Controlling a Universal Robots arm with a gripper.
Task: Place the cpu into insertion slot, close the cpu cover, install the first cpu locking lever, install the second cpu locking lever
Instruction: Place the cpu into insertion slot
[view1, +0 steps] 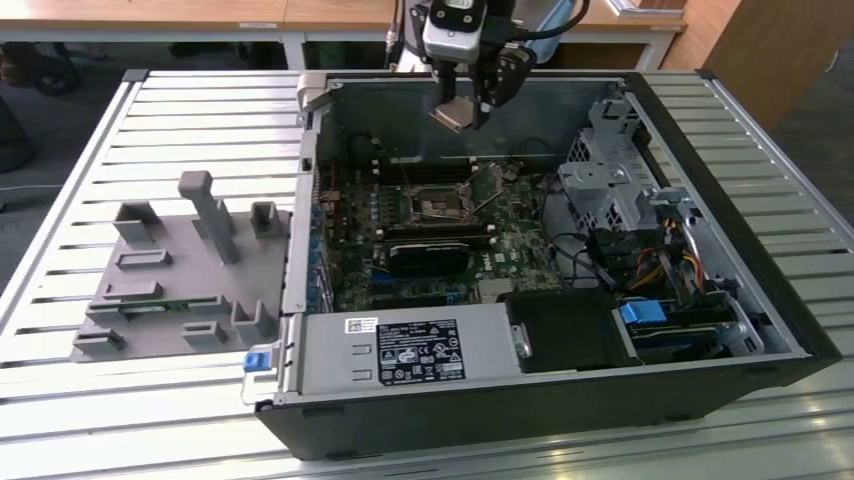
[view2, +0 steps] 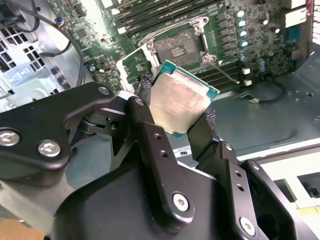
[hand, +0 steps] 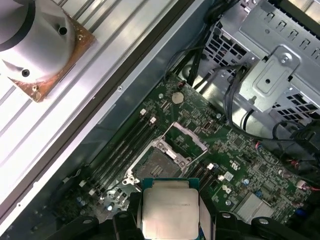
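Fingers (view2: 150, 135) pinch cpu (view2: 182, 97) above insertion slot (view2: 177, 47).

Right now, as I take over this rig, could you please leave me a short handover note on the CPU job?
Gripper: shut on the flat square silver-grey cpu, held in the air over the open black computer case.
Square black insertion slot on the green motherboard: empty, its thin silver cpu cover swung open.
Done: cpu picked up.
Left: cpu not seated, cover not closed, neither locking lever latched.
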